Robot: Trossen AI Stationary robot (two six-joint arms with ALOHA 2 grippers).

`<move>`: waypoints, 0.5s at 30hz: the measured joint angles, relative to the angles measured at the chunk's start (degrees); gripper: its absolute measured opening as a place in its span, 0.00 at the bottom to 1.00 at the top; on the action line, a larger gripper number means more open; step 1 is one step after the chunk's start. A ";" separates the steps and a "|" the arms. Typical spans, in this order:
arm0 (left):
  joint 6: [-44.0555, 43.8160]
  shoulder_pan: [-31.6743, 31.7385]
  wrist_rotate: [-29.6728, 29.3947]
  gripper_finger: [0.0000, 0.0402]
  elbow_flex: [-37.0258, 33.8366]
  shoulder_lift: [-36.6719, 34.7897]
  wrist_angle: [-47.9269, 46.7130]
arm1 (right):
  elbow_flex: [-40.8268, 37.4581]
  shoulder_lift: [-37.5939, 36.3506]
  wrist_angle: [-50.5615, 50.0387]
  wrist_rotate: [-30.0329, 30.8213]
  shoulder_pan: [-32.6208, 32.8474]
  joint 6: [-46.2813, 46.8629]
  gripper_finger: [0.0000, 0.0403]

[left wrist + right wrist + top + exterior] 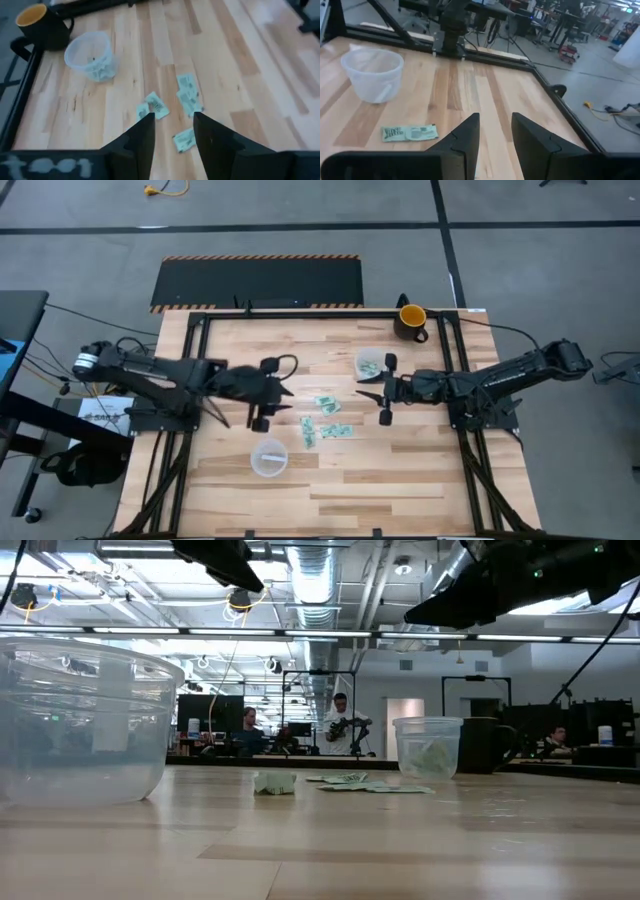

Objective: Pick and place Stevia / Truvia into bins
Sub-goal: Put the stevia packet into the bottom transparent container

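Note:
Several light green and white Stevia sachets [325, 418] lie flat on the wooden table's middle, also in the left wrist view [187, 97]. One clear bin [370, 363] with sachets inside stands at the far right of them, and the other bin [269, 458] stands near the front. My left gripper [272, 398] hovers left of the sachets, open [172, 132], with nothing between its fingers. My right gripper [385, 392] hovers right of them, open [495, 132] and empty. Some sachets lie ahead of it.
A dark mug [411, 320] with a yellow inside stands at the far right, close behind the far bin. Black frame rails [300, 312] run along the table's edges. Bare wood lies along the near edge [400, 490]. People sit in the room beyond [340, 725].

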 joint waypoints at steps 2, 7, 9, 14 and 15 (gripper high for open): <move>2.00 2.28 2.08 0.35 3.21 2.06 -3.38 | 0.00 0.00 -0.33 0.00 0.00 -0.83 0.27; 9.71 8.83 8.41 0.43 8.60 6.88 -7.93 | 0.00 0.00 -1.21 0.16 -0.17 -1.94 0.27; 12.47 11.79 13.31 0.45 9.73 8.89 -8.24 | 0.00 0.00 -1.33 0.20 -0.45 -1.94 0.27; 15.79 18.04 28.13 0.45 10.94 13.99 -9.12 | 0.00 0.00 -2.74 0.26 -0.79 -1.91 0.27; 16.14 18.57 29.54 0.45 10.95 14.81 -9.14 | 0.00 0.00 -3.02 0.26 -0.79 -1.89 0.27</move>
